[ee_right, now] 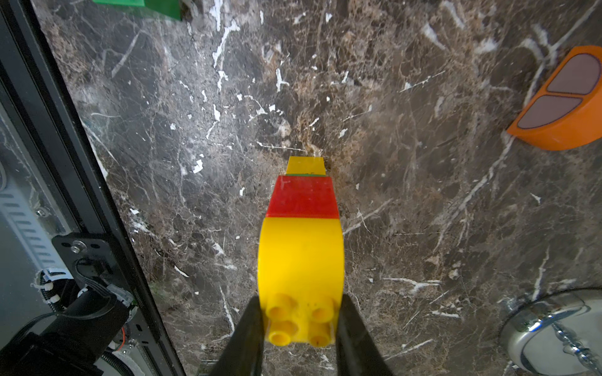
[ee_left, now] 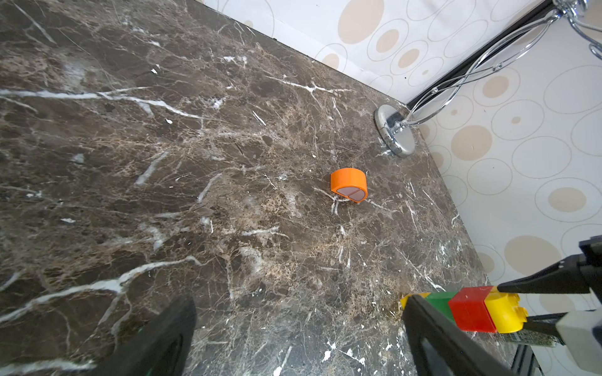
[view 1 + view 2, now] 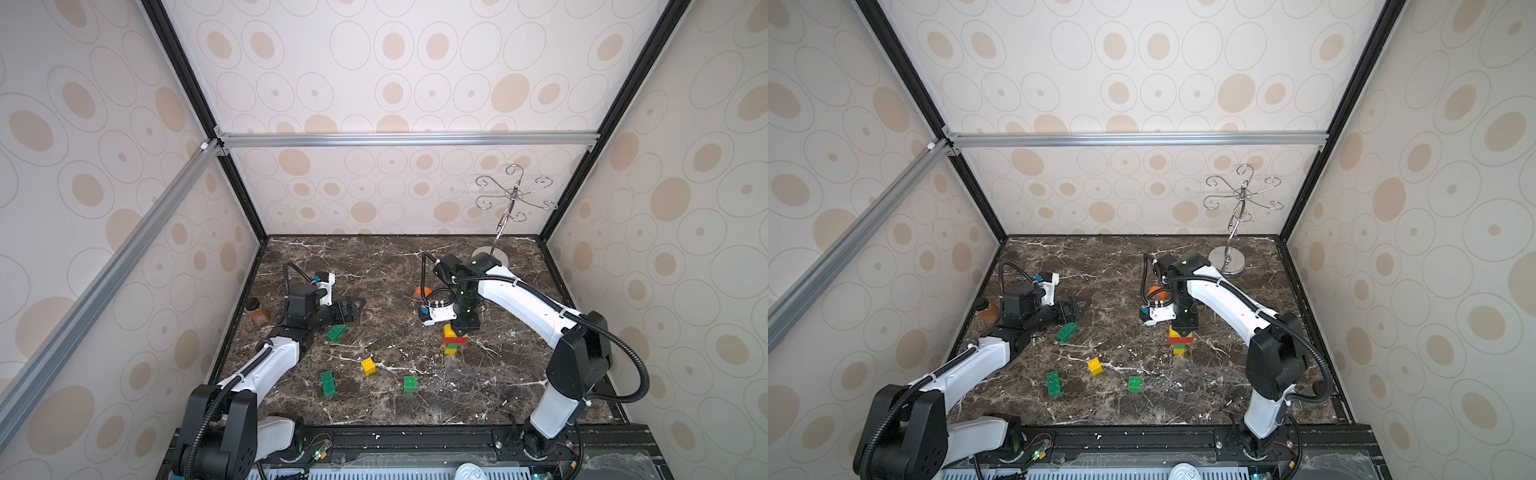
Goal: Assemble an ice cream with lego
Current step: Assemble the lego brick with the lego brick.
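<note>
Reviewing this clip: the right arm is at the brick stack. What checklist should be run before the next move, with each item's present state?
1. Grip: the right end effector is shut on the yellow dome: ok.
2. Seating: the yellow dome sits flush on the red brick, with no gap showing: ok.
3. Base: the stack stands on the table: ok.
4. Other arm: the left end effector is open, empty and away from the stack: ok.
5. Next piece: is the orange dome ready for a direct pick? Not ok; it lies on its side, flat face showing.
</note>
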### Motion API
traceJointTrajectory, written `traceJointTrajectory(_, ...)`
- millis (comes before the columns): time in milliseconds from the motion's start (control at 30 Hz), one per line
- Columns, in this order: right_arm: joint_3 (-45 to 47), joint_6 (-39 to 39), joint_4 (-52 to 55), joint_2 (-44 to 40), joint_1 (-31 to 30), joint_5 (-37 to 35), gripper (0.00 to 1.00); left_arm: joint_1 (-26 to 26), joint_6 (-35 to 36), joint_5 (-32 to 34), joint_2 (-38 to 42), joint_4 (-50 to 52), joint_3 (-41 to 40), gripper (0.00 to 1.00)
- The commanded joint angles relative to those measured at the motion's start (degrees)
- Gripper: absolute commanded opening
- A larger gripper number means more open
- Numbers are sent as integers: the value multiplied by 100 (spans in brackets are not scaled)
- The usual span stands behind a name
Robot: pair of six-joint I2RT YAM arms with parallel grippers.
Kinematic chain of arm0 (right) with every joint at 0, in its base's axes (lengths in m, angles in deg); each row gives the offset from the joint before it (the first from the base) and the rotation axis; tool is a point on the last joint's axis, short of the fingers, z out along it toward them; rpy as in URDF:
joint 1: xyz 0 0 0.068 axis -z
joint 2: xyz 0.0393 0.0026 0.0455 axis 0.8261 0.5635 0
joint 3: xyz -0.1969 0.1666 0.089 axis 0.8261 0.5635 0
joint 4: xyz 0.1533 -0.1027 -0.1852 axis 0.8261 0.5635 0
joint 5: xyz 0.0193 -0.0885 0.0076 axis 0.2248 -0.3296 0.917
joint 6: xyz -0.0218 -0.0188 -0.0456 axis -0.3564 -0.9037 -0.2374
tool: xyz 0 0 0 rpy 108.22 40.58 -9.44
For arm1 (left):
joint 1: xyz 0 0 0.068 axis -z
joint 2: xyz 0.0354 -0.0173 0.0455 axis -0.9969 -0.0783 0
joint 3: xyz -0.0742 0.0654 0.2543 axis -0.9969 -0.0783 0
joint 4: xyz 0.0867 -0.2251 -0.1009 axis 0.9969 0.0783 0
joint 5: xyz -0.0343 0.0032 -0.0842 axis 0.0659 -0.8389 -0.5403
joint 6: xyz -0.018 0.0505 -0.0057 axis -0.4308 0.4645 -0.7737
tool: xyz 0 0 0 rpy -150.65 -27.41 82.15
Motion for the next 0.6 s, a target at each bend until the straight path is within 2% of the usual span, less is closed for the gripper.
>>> traceJointTrajectory(0,578,92,-97,644,-35,41,0,-42,3,-93,12,-124,15,100)
traceJointTrajectory(300,416,171,141,643,-46,100,0,-62,3,-103,25,-134,19,100)
traceJointTrajectory(567,370,396,487,1012,-90,-11,0,-61,-24,-147,3,-169,18,100)
